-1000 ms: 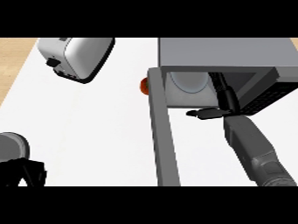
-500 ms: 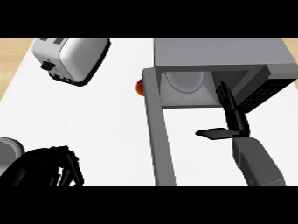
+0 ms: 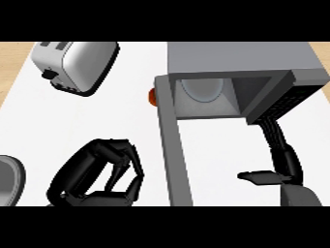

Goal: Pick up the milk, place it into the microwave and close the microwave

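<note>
Two black hands show over a white counter (image 3: 24, 111), seen from steeply above. The right hand (image 3: 278, 164) is stretched out straight just in front of the open microwave (image 3: 239, 60), its long fingers (image 3: 276, 140) pointing toward the opening and nearly touching its front edge, its thumb (image 3: 262, 177) sticking out sideways. It holds nothing. Half a second ago those fingers reached further into the opening, so the hand has drawn back toward the robot. The left hand (image 3: 99, 174), which a second ago barely showed at the lower left corner, has risen into view; its fingers are curled inward around nothing.

Inside the microwave a pale round plate lies flat on the floor; it is the turntable, not the milk.

The microwave door (image 3: 173, 150) is swung fully open and seen edge-on, a long grey bar running from the microwave's left front corner down toward the viewer, between the two hands. The left hand lies near its outer face, well placed to push it shut. The right hand needs to clear the door's swing first.

A silver toaster (image 3: 78, 65) lies tilted at the upper left, well apart from the door. A small orange-red object (image 3: 152, 97) peeks out by the hinge. Open counter surrounds the left hand.
</note>
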You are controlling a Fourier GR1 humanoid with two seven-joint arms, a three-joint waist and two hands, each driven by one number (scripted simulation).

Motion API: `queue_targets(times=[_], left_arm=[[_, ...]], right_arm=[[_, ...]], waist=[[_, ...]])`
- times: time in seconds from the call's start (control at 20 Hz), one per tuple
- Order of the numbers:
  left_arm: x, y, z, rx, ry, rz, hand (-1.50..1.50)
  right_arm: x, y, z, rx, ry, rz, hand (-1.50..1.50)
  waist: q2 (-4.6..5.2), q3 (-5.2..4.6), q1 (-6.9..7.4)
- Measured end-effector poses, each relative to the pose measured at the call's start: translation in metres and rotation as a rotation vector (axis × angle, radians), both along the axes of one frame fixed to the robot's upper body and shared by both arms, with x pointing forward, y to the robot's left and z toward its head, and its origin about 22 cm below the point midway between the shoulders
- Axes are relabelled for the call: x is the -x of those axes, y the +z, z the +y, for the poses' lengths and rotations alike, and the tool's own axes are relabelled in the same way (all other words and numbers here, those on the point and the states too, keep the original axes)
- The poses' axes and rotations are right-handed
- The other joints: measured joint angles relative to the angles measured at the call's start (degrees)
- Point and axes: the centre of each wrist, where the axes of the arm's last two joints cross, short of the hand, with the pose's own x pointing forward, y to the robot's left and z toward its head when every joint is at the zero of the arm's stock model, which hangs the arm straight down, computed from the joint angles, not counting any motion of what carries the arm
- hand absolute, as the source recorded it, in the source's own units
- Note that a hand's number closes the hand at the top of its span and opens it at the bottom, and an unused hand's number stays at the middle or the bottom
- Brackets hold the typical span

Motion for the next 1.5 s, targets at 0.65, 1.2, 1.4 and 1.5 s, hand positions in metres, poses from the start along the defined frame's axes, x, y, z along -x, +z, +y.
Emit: queue_targets(times=[0.65,1.2,1.4,1.5], left_arm=[[-0.031,-0.094,-0.088,-0.179,-0.066,-0.007,1.5],[-0.039,-0.131,-0.124,-0.132,0.018,-0.047,1.5],[-0.042,-0.133,-0.133,-0.144,0.019,-0.023,1.5],[-0.042,-0.131,-0.137,-0.125,0.029,-0.025,1.5]], right_arm=[[0.059,0.05,-0.042,0.041,0.047,-0.084,-1.5],[0.064,0.109,-0.036,-0.038,0.175,-0.178,-1.5],[0.065,0.131,-0.033,-0.047,0.223,-0.211,-1.5],[0.065,0.139,-0.031,-0.05,0.25,-0.217,-1.5]], waist=[[0.37,-0.06,-0.77],[0.98,-0.15,-3.23],[1.22,-0.19,-4.56],[1.38,-0.21,-5.13]])
